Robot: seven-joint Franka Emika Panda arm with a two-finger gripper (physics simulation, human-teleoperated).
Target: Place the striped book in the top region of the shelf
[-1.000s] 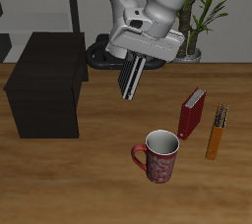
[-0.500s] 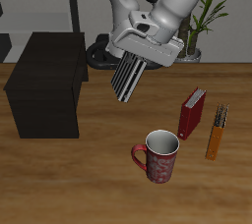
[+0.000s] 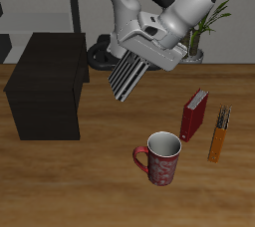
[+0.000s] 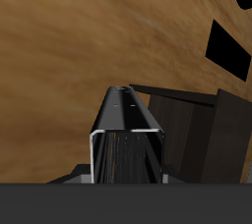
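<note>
Fingers [image 3: 140, 63] clamped on the striped book [image 3: 127, 75], now tilted further, apparently swinging toward the shelf [image 3: 45, 84].

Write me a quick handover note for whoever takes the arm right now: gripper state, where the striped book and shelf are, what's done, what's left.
Gripper: shut on the striped book, holding it tilted in the air above the table.
Shelf: dark cabinet standing on the table beside the held book; nothing on its top.
Done: book picked up and lifted.
Left: carry it over the shelf, set it on the top, release.
Also on the table, away from the shelf: mug, red book, orange book.
</note>
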